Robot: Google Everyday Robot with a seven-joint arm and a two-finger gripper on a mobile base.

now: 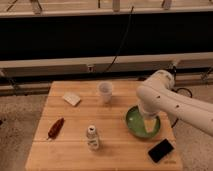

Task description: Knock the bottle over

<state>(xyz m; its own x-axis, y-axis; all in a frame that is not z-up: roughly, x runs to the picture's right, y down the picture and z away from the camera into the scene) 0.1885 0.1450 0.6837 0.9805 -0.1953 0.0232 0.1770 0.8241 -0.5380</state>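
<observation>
Camera view: the bottle (pixel 92 138) is seen upright near the front of the wooden table (pixel 115 152). A reddish item (pixel 55 128) is laid to its left, a white cup (pixel 105 91) behind it, and a green bowl (pixel 131 122) and dark phone (pixel 160 150) to its right. The gripper (pixel 150 125) is held over the bowl, well apart from the bottle; whether it is apart or together cannot be judged.

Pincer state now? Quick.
Pincer: over the bowl, right of the bottle, not touching it; open or closed cannot be told.
</observation>
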